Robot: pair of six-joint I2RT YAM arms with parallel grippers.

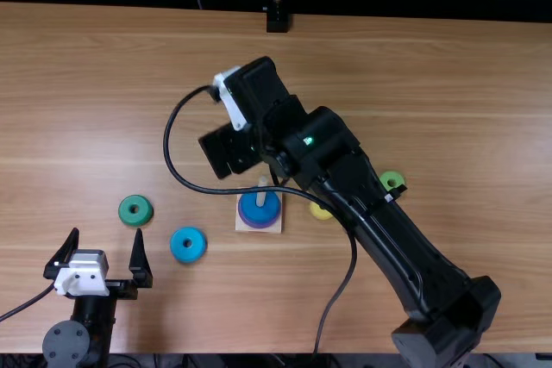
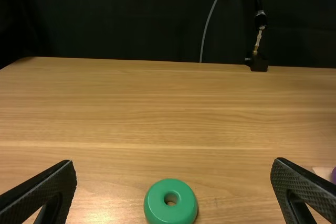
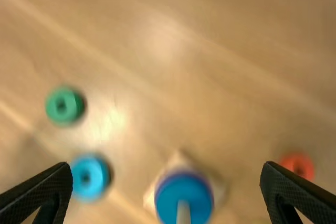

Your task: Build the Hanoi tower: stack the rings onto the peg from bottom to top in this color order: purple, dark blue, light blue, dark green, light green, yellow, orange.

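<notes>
The right tool (image 3: pixel 167 171) hangs high over the peg (image 3: pixel 183 214), spread wide and pinching nothing. Beneath it, the dark blue ring (image 1: pixel 258 206) sits around the peg on the purple ring (image 1: pixel 259 225), above the square base (image 1: pixel 274 227). Left of the peg and a little toward the near edge, the light blue ring (image 1: pixel 197 252) lies flat on the surface (image 1: pixel 440 92); it looks to be next. It should be light and stiff, hard to harm, though its smooth, rounded rim may slide. Take it low across opposite outer sides and keep it level, so the hole stays free for the peg.

Farther left of the peg lies the dark green ring (image 1: pixel 126 211), just ahead of the left tool (image 1: pixel 107 232), which is also spread and empty.

The right wrist view brings out the orange ring (image 3: pixel 290 161), across the peg from the light blue one. In the top view, the yellow ring (image 1: pixel 319 212) peeks out beside the arm, just right of the peg, and the light green ring (image 1: pixel 385 177) lies farther right beyond the arm.
</notes>
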